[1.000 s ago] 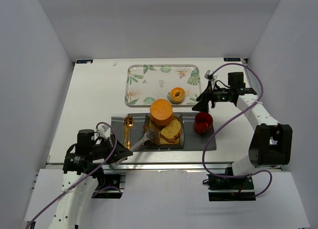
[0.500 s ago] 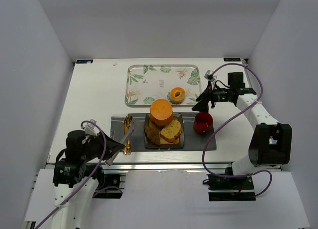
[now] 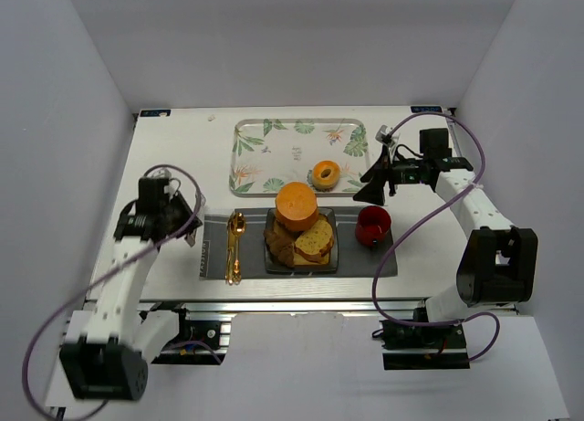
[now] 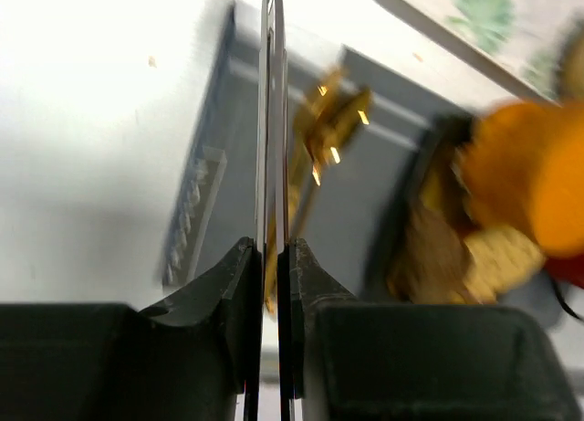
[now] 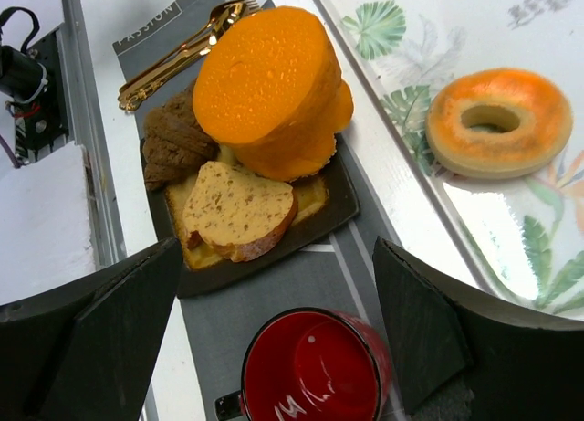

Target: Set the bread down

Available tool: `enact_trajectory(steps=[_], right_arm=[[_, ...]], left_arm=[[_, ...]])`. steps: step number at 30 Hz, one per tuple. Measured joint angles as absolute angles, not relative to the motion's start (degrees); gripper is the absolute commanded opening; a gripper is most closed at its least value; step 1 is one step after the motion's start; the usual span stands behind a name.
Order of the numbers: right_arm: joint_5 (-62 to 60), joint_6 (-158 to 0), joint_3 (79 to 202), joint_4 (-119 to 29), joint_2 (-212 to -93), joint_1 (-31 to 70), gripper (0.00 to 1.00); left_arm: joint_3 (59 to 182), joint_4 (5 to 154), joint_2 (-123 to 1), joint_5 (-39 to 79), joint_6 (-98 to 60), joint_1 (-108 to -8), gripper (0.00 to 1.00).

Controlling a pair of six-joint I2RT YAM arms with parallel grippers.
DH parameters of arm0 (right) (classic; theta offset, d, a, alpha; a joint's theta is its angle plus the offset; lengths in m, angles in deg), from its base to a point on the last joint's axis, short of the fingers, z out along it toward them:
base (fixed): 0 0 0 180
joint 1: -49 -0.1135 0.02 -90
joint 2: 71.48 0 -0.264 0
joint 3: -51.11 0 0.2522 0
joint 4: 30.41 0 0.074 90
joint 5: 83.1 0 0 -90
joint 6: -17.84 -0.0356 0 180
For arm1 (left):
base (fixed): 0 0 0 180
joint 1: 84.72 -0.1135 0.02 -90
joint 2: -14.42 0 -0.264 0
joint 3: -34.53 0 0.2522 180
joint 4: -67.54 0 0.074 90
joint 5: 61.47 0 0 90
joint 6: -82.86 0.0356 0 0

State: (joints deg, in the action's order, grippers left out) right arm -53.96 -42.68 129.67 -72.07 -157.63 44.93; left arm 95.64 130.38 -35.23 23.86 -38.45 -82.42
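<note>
**crumbwatch:** Going left to right. First the left gripper [image 3: 187, 227]: clenched on a thin silver utensil [image 4: 272, 120] seen edge-on, moving fast by the left end of the grey mat [image 3: 365, 261], well apart from the food. Next, gold cutlery [image 3: 234, 247] lying on the mat, then the dark plate [image 3: 301, 269].

**yam_newbie:** And the bread?

**crumbwatch:** Right there on the plate. Bread [image 5: 239, 209] propped on a yellowish slice, touching a brown pastry [image 5: 173, 142] on one side and tucked against the foot of the orange cake [image 5: 269, 88]. Looks pretty much placed already, though hard to be sure of the intended spot.

**yam_newbie:** Any tips in case of one more move?

**crumbwatch:** Further right, the right gripper [image 5: 274, 298]: spread wide, holding nothing, hovering by the tray [image 3: 274, 152] edge, between the donut [image 3: 325, 175] and the red cup [image 3: 372, 225]. If going in with that one:
- Come down from the crust side facing the cup.
- Pinch across the short width and squeeze gently. Looks soft, probably crumbly.
- Lift straight up before sliding anywhere, to avoid dragging the cake along.
- Mind the cup rim on the way.
- Leave the utensil side out of it, unless needed for steadying the stack.
</note>
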Motion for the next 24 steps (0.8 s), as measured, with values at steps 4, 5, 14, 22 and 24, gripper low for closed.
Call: enact_trajectory(steps=[4, 5, 14, 22, 24], right_arm=[[-54.14, -39.07, 132.36, -75.18, -157.56, 44.93, 0.89], [-54.14, -38.29, 132.60, -75.72, -157.39, 44.93, 0.89], [-54.14, -35.18, 132.05, -77.87, -154.87, 44.93, 0.89], [-53.90, -33.65, 131.72, -79.29, -154.33, 44.95, 0.89], [-53.66, -33.54, 131.72, -79.46, -154.33, 44.95, 0.89]], left_arm=[[98.11, 120.79, -51.44, 24.76, -32.86, -83.12, 0.11], [99.47, 119.78, -54.13, 25.67, -31.00, -83.12, 0.11], [99.42, 101.55, -64.73, 32.08, -8.16, -84.01, 0.26], [92.78, 98.82, -70.15, 30.63, -0.40, -84.14, 0.60], [92.58, 98.95, -71.01, 30.44, 0.30, -84.25, 0.60]])
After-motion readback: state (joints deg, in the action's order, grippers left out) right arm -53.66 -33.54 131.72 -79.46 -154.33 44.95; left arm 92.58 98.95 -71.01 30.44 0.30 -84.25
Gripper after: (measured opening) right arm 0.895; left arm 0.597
